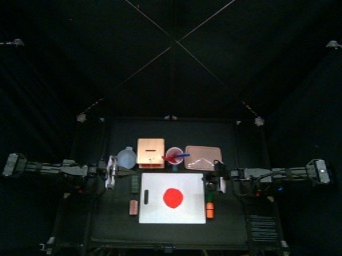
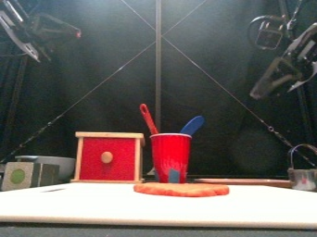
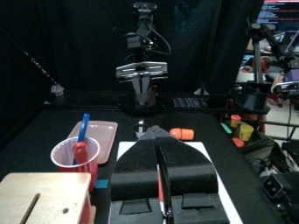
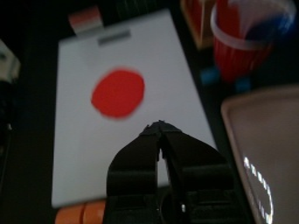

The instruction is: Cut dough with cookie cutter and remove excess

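In the front view the white board [image 2: 161, 205] is lying nearest, spreading across the black counter [image 1: 234, 228], and the dough [image 2: 183, 189] is sitting on it as a low, flat, orange-red mound with a slightly uneven edge. From above, the dough [image 1: 173, 197] is showing as a bright red oval near the middle of the board [image 1: 150, 212], whole, with no hole or cut line visible in it. The right wrist view is showing it the same way: a smooth round red patch [image 4: 118, 93] on the white surface, lying apart from that arm's tool.

Just behind the board, a red cup [image 2: 171, 157] is standing upright, holding a red utensil and a blue one. To its left a red-fronted wooden box [image 2: 107, 157] with a round knob is standing, and a pinkish tray [image 1: 202, 155] is lying on the other side of the cup.

Both arms are hanging raised above the counter at either side of the board. The left tool [image 3: 160, 144] is showing its two jaws pressed together, holding nothing. The right tool [image 4: 162, 129] is likewise closed to a point, with nothing between its jaws, and is pointing toward the board edge short of the dough.
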You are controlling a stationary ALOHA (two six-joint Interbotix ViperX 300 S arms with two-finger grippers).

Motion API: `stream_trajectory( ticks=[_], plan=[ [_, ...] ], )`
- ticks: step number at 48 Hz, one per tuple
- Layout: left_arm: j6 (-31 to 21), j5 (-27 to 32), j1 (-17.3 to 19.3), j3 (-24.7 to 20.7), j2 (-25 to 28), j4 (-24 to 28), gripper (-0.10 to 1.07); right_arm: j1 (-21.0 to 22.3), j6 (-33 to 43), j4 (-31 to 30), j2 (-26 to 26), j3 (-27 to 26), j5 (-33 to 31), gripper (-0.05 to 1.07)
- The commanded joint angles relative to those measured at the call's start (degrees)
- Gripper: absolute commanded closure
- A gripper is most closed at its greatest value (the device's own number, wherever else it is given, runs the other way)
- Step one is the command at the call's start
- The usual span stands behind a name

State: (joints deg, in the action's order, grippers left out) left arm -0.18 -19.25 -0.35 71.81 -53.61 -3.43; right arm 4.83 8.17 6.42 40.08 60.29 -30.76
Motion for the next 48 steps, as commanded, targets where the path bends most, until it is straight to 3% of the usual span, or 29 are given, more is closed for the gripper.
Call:
stream_trajectory(
  ticks=[1, 10, 17, 22, 40, 48],
  plan=[
    [0.18, -0.26, -0.09, -0.44, 0.35, -0.44, 0.99, 0.62, 0.53, -0.62, -0.62, -3.52, -7.91, 0.87],
    [0.18, -0.26, -0.09, -0.35, 0.35, -0.09, 0.99, 0.62, 2.02, -6.06, -0.97, -2.72, -11.78, 0.52],
    [0.09, -0.26, -0.09, -0.09, 0.35, -0.18, 0.99, 0.26, 4.22, -10.28, -1.41, -0.18, -8.44, 0.18],
    [0.0, -0.26, -0.09, 0.18, 0.35, -0.26, 0.99, -0.26, 4.39, -10.81, -1.85, 1.32, -4.66, 0.05],
    [-0.09, -0.88, 0.53, 0.7, 0.35, -0.62, 0.99, -2.46, 4.48, -9.93, -6.59, 3.6, 2.11, 0.07],
    [-0.09, -0.97, 0.53, 1.32, 0.35, -1.14, 0.99, -2.64, 4.57, -9.93, -9.84, 2.72, 2.64, 0.2]
  ],
)
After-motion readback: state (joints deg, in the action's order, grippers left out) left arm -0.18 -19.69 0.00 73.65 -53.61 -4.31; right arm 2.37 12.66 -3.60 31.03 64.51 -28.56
